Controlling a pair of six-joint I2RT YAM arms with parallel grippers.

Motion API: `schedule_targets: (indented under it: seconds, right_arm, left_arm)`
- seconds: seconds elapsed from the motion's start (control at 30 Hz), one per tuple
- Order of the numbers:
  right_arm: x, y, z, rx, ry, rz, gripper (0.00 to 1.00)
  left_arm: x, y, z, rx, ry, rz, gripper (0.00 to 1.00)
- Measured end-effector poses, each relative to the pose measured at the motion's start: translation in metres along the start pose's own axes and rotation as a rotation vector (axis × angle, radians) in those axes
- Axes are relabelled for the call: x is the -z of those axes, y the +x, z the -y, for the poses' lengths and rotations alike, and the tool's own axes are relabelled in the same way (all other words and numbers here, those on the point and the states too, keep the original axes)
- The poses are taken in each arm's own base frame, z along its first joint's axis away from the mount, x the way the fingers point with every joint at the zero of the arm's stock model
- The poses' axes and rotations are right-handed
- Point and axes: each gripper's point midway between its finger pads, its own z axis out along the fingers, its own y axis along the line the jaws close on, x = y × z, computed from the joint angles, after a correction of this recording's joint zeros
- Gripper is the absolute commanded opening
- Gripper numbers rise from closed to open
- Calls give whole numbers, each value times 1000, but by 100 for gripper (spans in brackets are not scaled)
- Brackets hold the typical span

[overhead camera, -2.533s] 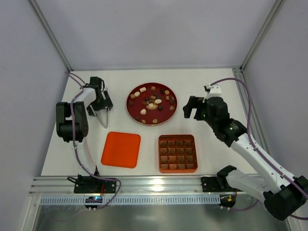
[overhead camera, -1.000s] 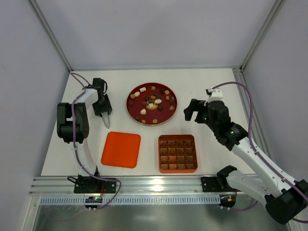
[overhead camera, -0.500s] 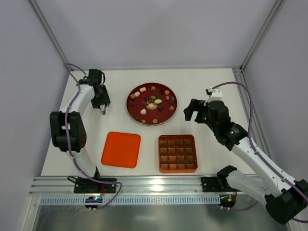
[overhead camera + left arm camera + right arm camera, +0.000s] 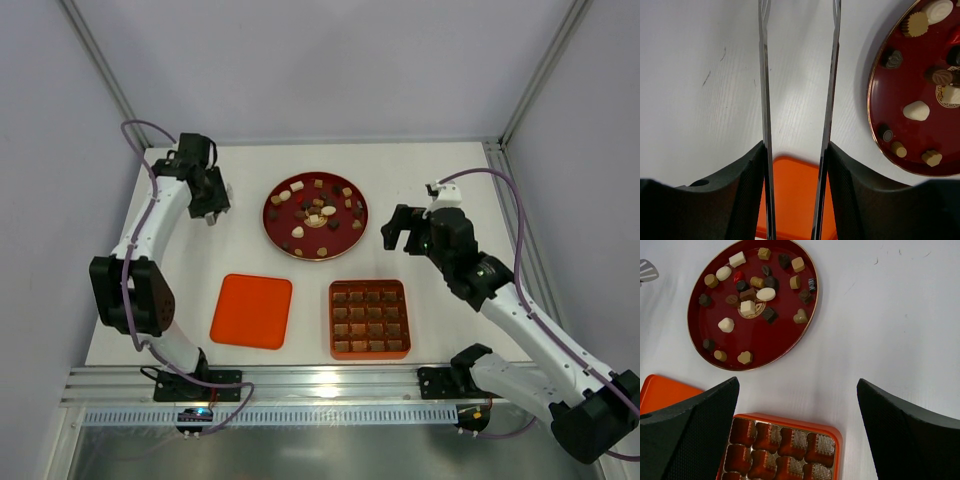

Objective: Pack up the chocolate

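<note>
The chocolate [image 4: 328,211] lies as many cream, caramel and dark pieces on a round dark-red plate [image 4: 270,222] at the back centre; it also shows in the right wrist view [image 4: 766,294] and the left wrist view [image 4: 916,110]. My left gripper [image 4: 205,197] is left of the plate, shut on thin metal tongs [image 4: 764,90] whose two blades stand apart and hold nothing. My right gripper [image 4: 396,229] is right of the plate, open and empty, above bare table [image 4: 797,382]. The orange gridded tray [image 4: 369,319] sits at the front.
The flat orange lid [image 4: 251,311] lies left of the tray and shows under the left gripper's fingers [image 4: 792,195]. The tray's rim [image 4: 790,419] is near the right gripper. White enclosure walls stand left, right and behind.
My left arm has swung toward the back left corner and risen, carrying the tongs away from the lid. The right arm has shifted slightly and now holds still.
</note>
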Motion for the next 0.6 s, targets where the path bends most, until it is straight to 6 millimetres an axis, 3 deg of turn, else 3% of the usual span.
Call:
schedule_targets:
  seconds: [0.37, 0.6]
  right_arm:
    - [-2, 0, 0, 12, 4, -6, 100]
    - [-2, -5, -1, 20, 2, 4, 100]
  left_arm:
    - [36, 0, 5, -6, 46, 35, 50]
    - [62, -2, 25, -45, 99, 64, 50]
